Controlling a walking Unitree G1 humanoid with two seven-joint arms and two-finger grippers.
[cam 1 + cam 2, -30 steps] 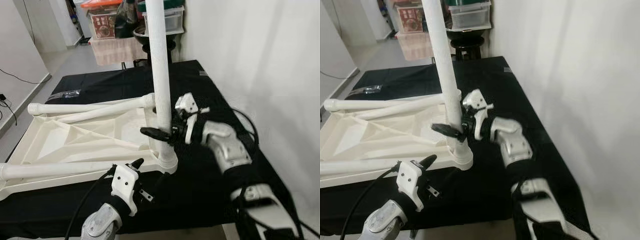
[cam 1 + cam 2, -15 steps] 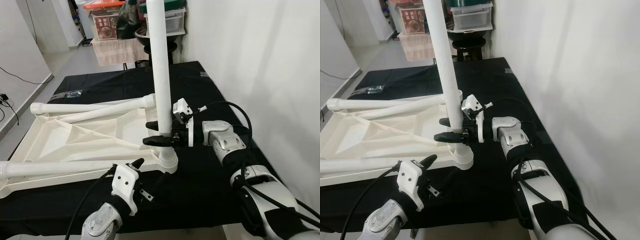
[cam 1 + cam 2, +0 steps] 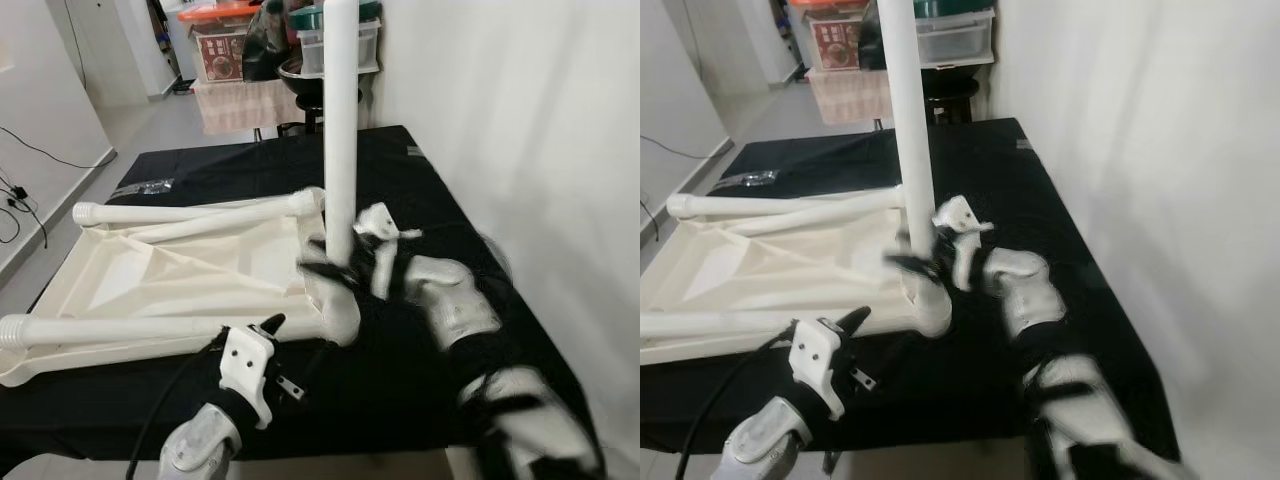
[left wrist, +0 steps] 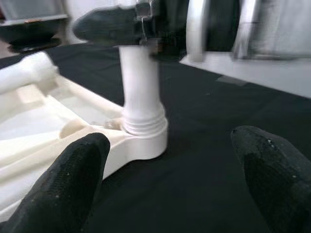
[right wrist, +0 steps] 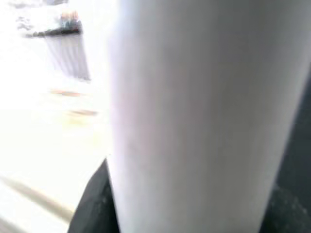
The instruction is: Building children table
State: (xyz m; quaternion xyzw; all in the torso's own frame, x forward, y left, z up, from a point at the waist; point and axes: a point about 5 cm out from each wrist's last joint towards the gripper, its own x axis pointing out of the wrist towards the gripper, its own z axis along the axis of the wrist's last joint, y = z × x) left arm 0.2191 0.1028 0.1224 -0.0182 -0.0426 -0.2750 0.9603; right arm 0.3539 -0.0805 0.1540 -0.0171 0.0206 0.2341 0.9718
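An upturned white children's table top (image 3: 180, 270) lies on the black-covered table (image 3: 420, 190). One white leg (image 3: 341, 130) stands upright in the corner socket (image 3: 335, 310) nearest me on the right. My right gripper (image 3: 328, 266), blurred, is shut around this leg just above the socket; in the right wrist view the leg (image 5: 194, 111) sits between the two fingers. My left gripper (image 3: 275, 335) hovers open at the table's front edge, facing the socket (image 4: 143, 131), with nothing between its fingers (image 4: 73, 179). Three other legs (image 3: 190, 212) (image 3: 110, 330) lie flat on the table top.
A small clear bag (image 3: 145, 186) lies on the cloth at the far left. Storage boxes and a stool (image 3: 225, 55) stand beyond the table's far end. A white wall (image 3: 520, 120) runs close along the right. Cables lie on the floor at left (image 3: 20, 215).
My right arm is now blurred with motion, its wrist turning around the upright leg while the gripper stays on it. The camera has shifted a little. The left gripper holds its place.
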